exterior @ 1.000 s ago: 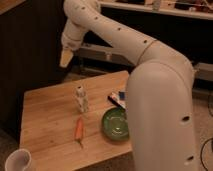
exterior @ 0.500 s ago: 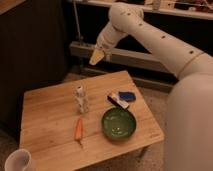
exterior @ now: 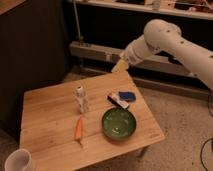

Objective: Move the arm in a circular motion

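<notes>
Start at the far left: a white mug [exterior: 19,161] sits at about 8 o'clock from the middle of the wooden table [exterior: 47,117], past its near left corner. You cannot tell what it stands on.

On the tabletop, a small white bottle [exterior: 82,99] stands upright close to the centre. At 6 o'clock from it, near but apart, an orange carrot [exterior: 78,129] lies with its long axis running roughly 12 to 6.

At 3 o'clock from the carrot you have a green bowl [exterior: 119,123], mouth up, near the table's front right edge. At 12 o'clock from the bowl, just beside its rim, lies a flat blue and white packet [exterior: 122,97], angled across the board.

Carry on along 12 o'clock from the packet and you reach the gripper [exterior: 120,65], a pale yellowish tip held in the air over the table's far corner, touching nothing. You cannot tell whether it is released or clenched, and nothing shows in its grasp.

The arm [exterior: 172,42] itself fills the upper right. Its glossy white tube runs from the gripper up toward 2 o'clock to a rounded joint. From there it slopes down toward 4 o'clock and leaves the view at the right edge. It is well above the tabletop.

At the far lower right, a dark cable [exterior: 204,150] lies on the speckled floor [exterior: 175,115].
</notes>
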Controlling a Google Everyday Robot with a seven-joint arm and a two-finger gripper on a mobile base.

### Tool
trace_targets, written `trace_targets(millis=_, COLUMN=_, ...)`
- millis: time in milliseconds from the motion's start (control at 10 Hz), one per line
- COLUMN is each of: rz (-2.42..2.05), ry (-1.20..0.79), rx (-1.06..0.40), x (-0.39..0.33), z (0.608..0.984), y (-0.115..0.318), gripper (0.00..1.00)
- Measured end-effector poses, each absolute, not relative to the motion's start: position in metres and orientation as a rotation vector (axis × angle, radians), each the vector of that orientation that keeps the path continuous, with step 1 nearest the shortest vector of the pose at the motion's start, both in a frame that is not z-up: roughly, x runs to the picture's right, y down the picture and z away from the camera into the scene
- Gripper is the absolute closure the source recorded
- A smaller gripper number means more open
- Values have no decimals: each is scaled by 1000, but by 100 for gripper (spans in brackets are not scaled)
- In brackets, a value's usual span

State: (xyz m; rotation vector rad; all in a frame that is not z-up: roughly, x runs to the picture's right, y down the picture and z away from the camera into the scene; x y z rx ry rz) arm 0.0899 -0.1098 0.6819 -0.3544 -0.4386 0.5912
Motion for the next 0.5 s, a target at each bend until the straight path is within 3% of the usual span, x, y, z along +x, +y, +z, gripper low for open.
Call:
trace_targets(millis=300, rz=578, ry=-399, rx=-372, x=129, z=660, y=-41, gripper=35)
trace_targets(millis=500, rz=480, ry=-354, rx=-392, x=120, z=624, y=-5, gripper=35)
